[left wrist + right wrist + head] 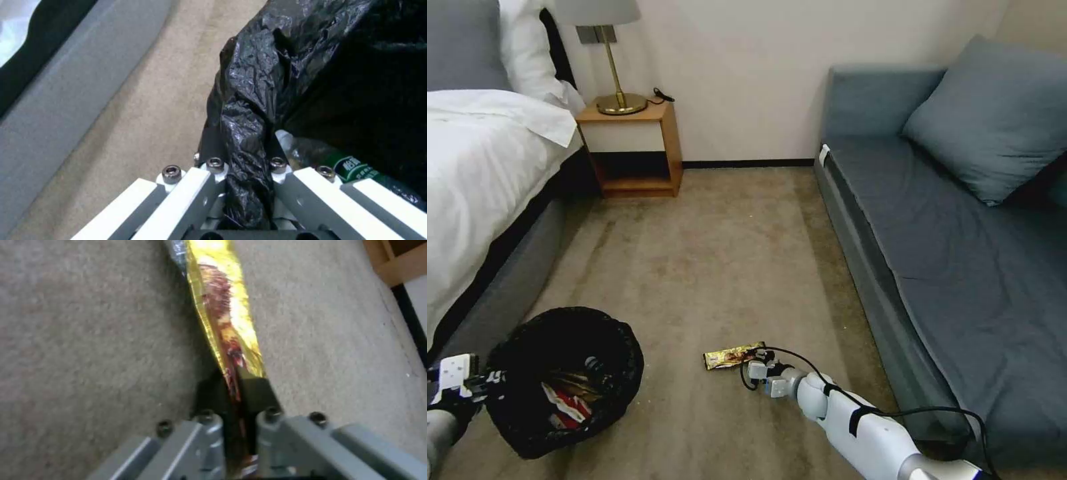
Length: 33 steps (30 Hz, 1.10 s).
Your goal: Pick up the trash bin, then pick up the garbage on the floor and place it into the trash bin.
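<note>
Head view note for you: right gripper is low on the carpet at the right end of the gold snack wrapper, whose long axis runs crosswise. Your right wrist view adds the jaws pinched narrow on that wrapper, lengthwise away from the camera. Left gripper holds the trash bin beside the bed; left wrist view shows jaws clamped on the black bag at the rim. Bottle label is partly hidden inside.
</note>
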{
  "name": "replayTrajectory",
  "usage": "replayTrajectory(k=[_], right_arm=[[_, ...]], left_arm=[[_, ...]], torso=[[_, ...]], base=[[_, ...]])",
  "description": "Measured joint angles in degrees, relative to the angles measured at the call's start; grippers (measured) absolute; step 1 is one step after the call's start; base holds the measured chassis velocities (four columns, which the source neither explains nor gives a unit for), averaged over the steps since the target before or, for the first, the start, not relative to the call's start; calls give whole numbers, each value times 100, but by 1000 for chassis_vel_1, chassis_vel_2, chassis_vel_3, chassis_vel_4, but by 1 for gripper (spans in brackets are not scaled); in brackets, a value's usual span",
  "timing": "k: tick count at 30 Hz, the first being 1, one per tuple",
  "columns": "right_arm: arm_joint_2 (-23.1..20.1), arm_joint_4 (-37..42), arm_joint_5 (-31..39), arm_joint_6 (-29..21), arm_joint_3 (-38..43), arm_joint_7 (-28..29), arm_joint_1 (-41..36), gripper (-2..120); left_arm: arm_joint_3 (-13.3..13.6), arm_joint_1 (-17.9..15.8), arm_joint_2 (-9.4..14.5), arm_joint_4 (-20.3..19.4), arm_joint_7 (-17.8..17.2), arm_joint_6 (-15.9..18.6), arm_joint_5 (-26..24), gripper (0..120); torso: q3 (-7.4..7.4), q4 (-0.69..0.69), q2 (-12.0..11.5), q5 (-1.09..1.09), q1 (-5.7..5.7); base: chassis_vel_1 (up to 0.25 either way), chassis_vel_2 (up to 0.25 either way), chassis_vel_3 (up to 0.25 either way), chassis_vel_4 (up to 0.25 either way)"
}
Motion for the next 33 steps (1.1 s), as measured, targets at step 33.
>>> replayTrajectory(k=[33], right_arm=[[-2,5607,6241,-1265,-1541,269,52,0]], left_arm=[[191,-92,-107,-137,-23,-4,-32,3]], torso=[[0,2,0,-1,0]], base=[[0,0,0,0]])
